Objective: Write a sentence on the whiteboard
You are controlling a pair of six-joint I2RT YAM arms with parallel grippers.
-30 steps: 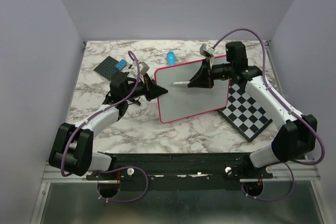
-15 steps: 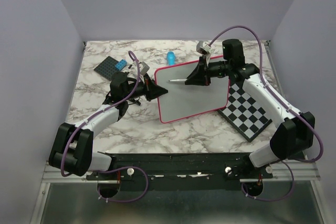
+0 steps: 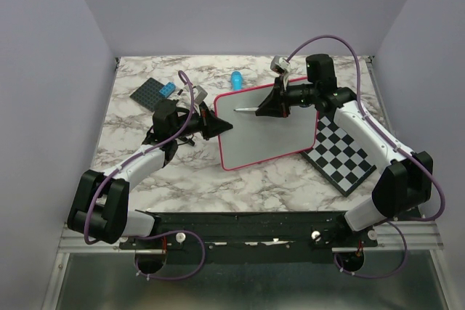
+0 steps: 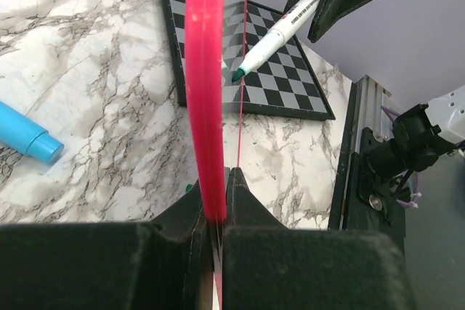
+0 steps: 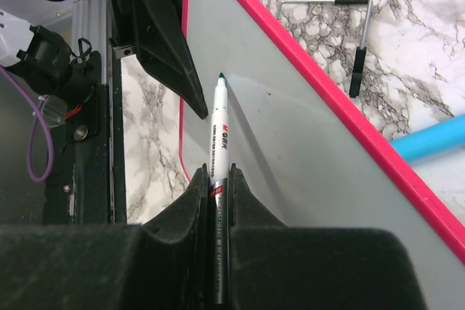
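The left arm (image 3: 138,168) runs from its base forward and inward, forearm low. The left tool (image 3: 208,122) is closed, its fingers (image 4: 182,223) pinching the left rim of the whiteboard (image 3: 265,136). The right arm (image 3: 370,143) rises from its base with the elbow lifted and the wrist turned leftward. The right tool (image 3: 275,104) is closed on a marker (image 3: 245,109), barrel clamped between both pads, tip pointing toward the left tool. The two tools are apart, not touching.
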